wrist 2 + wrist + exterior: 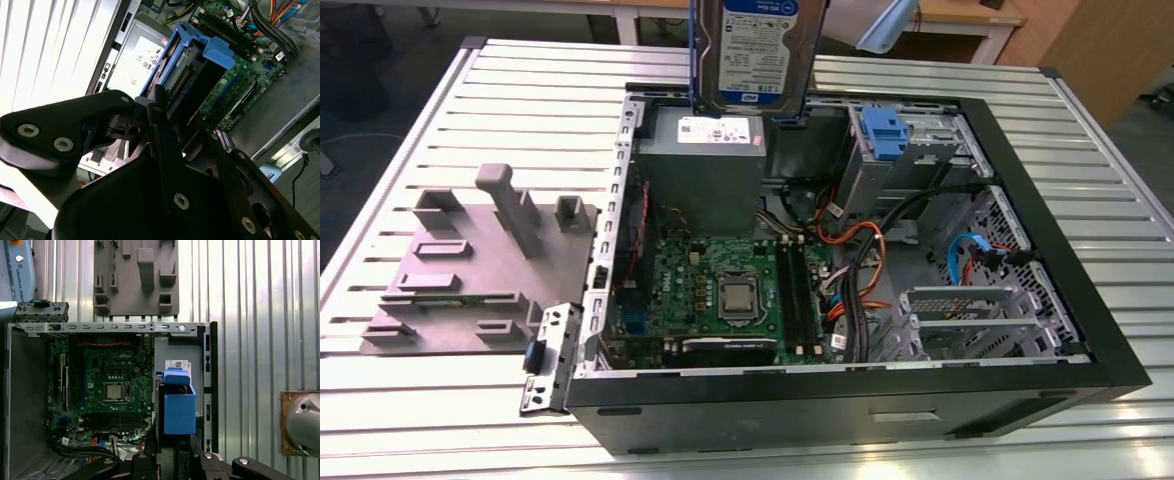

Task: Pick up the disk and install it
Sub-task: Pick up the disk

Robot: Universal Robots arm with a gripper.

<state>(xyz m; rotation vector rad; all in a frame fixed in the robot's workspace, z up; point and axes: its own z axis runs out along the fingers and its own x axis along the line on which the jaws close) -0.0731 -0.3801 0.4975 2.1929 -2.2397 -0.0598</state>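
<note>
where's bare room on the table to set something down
Bare slatted metal table shows at the exterior view's left, between the grey moulded fixture plate and the near edge, and at that view's right, in a strip beside the black open computer case. Inside is crowded: green motherboard, orange and black cables.

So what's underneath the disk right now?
The disk hangs above the open case, over the grey power-supply box. In the first wrist view the box's white sticker peeks out; the disk hides much of the rest.
</note>
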